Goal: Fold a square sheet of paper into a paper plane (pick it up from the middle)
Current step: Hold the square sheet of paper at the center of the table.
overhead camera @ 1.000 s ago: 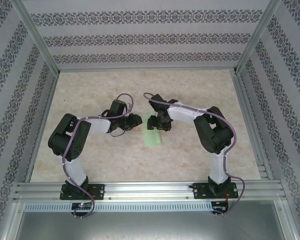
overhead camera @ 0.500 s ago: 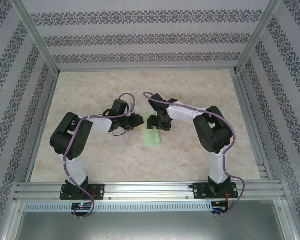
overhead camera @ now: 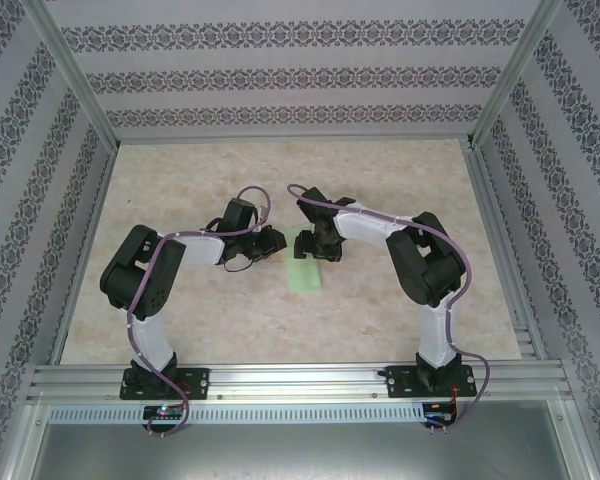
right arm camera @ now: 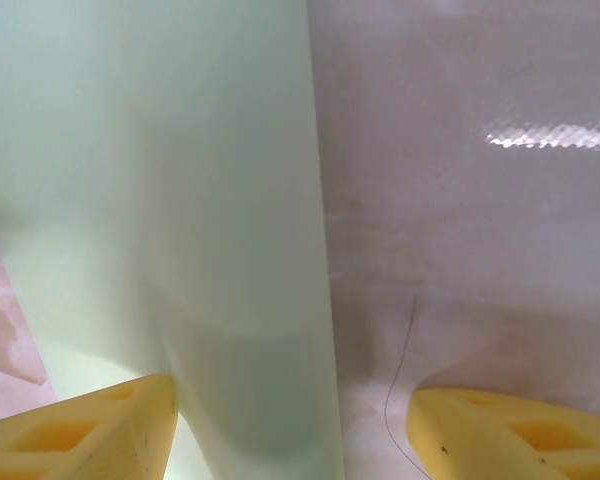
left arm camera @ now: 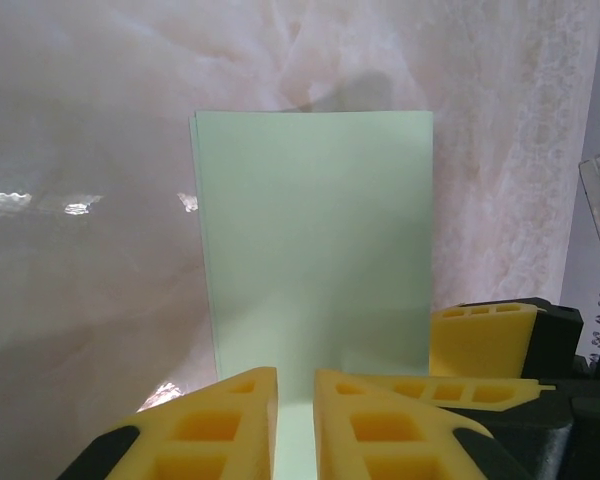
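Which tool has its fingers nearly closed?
The left tool: a slim gap between its fingers over the paper. The right tool has fingers wide apart.

Folded pale-green paper (left arm camera: 315, 250) on marbled table (left arm camera: 90, 300), yellow jaws almost together at its near edge

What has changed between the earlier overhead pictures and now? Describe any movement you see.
Almost nothing. The left arm leaned slightly rightward in the top view, its left gripper staying at the edge of the sheet of paper. The paper and the right gripper over its far end kept their places.
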Tool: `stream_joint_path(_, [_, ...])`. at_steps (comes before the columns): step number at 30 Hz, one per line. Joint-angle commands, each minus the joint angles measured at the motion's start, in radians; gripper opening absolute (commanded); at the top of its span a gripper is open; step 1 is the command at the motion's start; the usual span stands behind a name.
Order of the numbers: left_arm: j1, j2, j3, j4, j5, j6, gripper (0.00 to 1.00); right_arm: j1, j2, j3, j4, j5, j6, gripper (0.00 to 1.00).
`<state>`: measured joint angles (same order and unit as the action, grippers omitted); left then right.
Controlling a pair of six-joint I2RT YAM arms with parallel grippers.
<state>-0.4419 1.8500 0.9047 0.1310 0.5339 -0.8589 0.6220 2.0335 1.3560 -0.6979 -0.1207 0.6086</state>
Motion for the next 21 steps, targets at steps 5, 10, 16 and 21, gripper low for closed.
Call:
stream_joint_path(5, [-0.031,0.039,0.055,0.008,0.014,0.013,0.15,0.013,0.198,-0.077,0.061,0.010,-0.004,0.68])
stream_joint_path(10, [-0.035,0.059,0.075,-0.028,0.014,0.024,0.13,0.017,0.204,-0.074,0.060,0.008,-0.007,0.68])
stream_joint_path(16, [-0.040,0.084,0.091,-0.062,0.013,0.026,0.11,0.019,0.203,-0.076,0.060,0.008,-0.006,0.68])
stream_joint_path(21, [-0.043,0.101,0.105,-0.114,0.000,0.035,0.10,0.021,0.205,-0.080,0.062,0.009,-0.004,0.68])
